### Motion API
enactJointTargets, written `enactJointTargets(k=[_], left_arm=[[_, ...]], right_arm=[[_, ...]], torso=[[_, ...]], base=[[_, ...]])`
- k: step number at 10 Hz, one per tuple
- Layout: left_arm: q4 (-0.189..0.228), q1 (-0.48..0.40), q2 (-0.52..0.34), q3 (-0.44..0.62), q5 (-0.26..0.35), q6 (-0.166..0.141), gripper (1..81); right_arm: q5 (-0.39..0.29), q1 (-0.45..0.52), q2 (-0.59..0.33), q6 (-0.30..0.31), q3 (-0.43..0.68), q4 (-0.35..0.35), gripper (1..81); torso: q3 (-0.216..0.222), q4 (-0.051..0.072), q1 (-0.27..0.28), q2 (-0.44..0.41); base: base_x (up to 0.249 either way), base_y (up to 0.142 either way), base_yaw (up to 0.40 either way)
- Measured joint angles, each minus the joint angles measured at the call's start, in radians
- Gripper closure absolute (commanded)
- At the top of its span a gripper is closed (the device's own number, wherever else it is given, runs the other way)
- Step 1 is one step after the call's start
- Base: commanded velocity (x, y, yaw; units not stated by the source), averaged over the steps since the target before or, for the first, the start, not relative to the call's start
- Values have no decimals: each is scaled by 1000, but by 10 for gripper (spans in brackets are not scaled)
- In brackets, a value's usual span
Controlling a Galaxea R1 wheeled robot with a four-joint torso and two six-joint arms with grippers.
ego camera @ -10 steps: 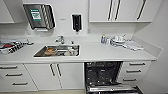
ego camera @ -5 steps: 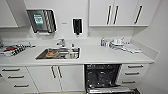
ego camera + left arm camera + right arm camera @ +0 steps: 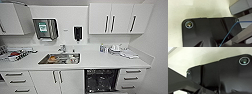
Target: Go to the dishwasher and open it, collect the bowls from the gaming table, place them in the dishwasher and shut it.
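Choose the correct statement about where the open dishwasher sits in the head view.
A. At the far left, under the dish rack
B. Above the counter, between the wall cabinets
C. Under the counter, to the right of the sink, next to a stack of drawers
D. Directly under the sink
C: the dishwasher shows its dark interior under the counter, right of the sink, with drawers beside it.
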Motion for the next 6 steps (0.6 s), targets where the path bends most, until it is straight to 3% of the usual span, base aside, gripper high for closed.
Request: enactJointTargets(k=[6], left_arm=[[0,0,29,-22,0,0,10]], right_arm=[[6,2,17,0,5,-11,10]], torso=[[6,0,-132,203]], base=[[0,0,0]])
